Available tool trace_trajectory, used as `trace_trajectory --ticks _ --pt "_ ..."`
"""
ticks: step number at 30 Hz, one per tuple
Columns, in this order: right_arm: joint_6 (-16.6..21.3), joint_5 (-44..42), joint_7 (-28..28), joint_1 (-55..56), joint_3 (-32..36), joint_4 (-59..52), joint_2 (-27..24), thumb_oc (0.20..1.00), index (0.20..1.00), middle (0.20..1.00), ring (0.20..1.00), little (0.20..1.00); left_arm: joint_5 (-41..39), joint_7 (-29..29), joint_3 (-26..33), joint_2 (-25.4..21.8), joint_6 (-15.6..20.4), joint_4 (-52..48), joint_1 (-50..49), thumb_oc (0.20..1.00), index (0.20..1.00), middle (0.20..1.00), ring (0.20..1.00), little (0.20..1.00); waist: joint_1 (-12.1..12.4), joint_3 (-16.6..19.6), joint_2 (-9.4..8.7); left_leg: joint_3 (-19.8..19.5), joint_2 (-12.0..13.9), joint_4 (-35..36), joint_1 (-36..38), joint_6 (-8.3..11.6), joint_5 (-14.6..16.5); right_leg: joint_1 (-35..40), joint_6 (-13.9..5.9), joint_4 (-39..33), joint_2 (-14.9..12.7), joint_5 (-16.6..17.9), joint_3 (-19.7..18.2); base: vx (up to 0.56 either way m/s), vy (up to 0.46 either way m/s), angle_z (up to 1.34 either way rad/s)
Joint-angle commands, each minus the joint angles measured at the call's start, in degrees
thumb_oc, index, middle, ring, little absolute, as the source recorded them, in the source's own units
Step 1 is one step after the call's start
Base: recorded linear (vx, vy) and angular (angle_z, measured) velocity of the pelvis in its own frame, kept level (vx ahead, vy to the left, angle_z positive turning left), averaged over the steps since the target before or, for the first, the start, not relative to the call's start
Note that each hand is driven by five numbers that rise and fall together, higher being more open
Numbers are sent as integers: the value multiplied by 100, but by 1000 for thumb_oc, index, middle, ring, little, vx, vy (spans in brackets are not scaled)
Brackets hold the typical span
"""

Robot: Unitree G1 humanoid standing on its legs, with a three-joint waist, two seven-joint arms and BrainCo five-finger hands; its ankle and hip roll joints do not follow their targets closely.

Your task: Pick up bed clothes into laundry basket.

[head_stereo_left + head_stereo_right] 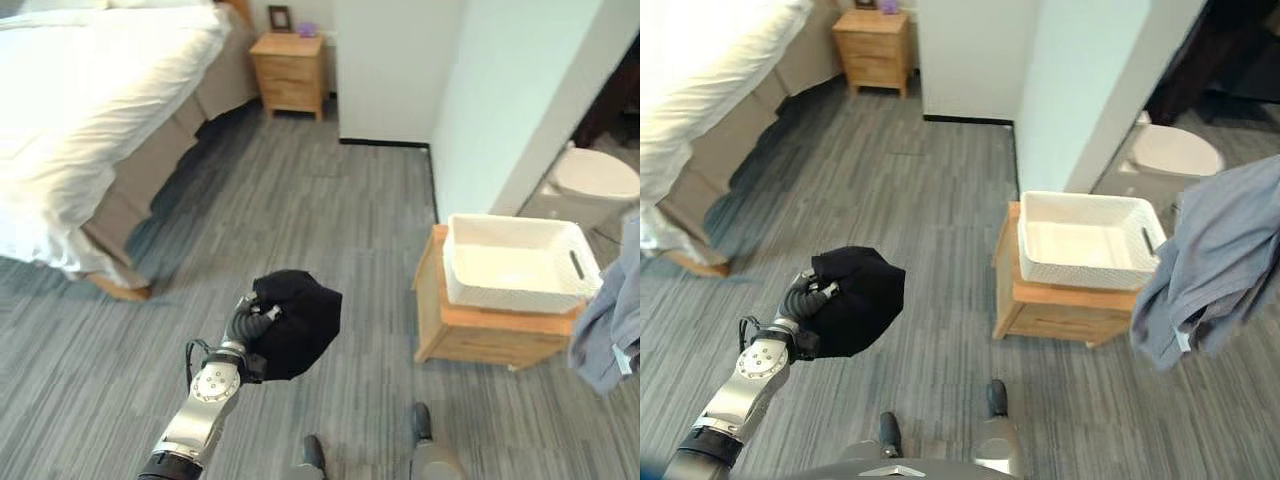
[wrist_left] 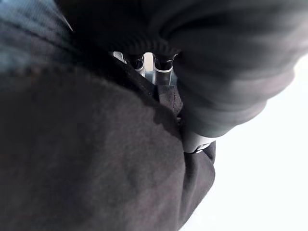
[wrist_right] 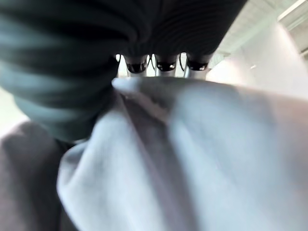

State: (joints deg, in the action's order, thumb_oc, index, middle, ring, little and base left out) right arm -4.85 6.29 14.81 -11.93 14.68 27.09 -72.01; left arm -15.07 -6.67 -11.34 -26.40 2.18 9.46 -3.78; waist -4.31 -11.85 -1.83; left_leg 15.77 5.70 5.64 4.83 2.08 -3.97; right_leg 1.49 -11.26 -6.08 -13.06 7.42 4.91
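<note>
My left hand (image 1: 247,326) is raised over the floor, its fingers curled round a bunched black garment (image 1: 298,322). In the left wrist view the black cloth (image 2: 96,159) is pressed against the fingers (image 2: 163,67). My right hand (image 3: 166,65) is shut on a grey-blue garment (image 1: 1210,270), which hangs at the right, just right of the basket. The white laundry basket (image 1: 500,292) sits on a low wooden stand (image 1: 490,338) right of centre, and I see nothing inside it. The black garment is held about a basket's width left of the stand.
A bed with white covers (image 1: 90,120) fills the upper left, and a wooden nightstand (image 1: 290,70) stands beyond it. A white wall corner (image 1: 480,100) rises behind the basket. Past it on the right is a toilet (image 1: 595,180). Grey plank floor lies between bed and stand.
</note>
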Motion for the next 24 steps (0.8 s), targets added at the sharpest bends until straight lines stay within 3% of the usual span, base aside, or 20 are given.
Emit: trace_trajectory --ticks 1,5,11,17,24 --pt "177 71 247 -1031 -237 -151 -491 200 200 200 200 200 -112 104 211 -74 401 -768 35 200 200 200 200 200 348 179 -273 49 663 -109 283 686 282 -116 -132 207 -90 -455 53 152 -197 41" --pt "218 19 199 -1727 -857 -14 -622 200 200 200 200 200 -173 141 380 100 328 -790 -350 200 200 200 200 200 398 260 -163 -83 878 -132 299 824 161 123 -49 108 96 -577 316 101 -163 7" --pt "187 -117 89 -1993 -1221 374 -583 200 200 200 200 200 -304 154 483 230 272 -786 -559 200 200 200 200 200 466 209 -56 -223 1134 -143 252 987 -123 315 112 108 307 -797 555 65 -136 12" --pt "91 -207 97 -1804 -1004 905 -618 200 200 200 200 200 -355 213 422 212 212 -758 -555 200 200 200 200 200 404 97 109 -301 1296 -131 31 1091 -487 453 247 108 433 -993 900 25 -98 33" --pt "73 -138 119 -1819 -1014 920 -591 200 200 200 200 200 -321 241 339 255 201 -704 -533 200 200 200 200 200 351 34 285 -267 1389 -124 17 1194 -719 515 307 108 510 -1090 994 18 -35 11"
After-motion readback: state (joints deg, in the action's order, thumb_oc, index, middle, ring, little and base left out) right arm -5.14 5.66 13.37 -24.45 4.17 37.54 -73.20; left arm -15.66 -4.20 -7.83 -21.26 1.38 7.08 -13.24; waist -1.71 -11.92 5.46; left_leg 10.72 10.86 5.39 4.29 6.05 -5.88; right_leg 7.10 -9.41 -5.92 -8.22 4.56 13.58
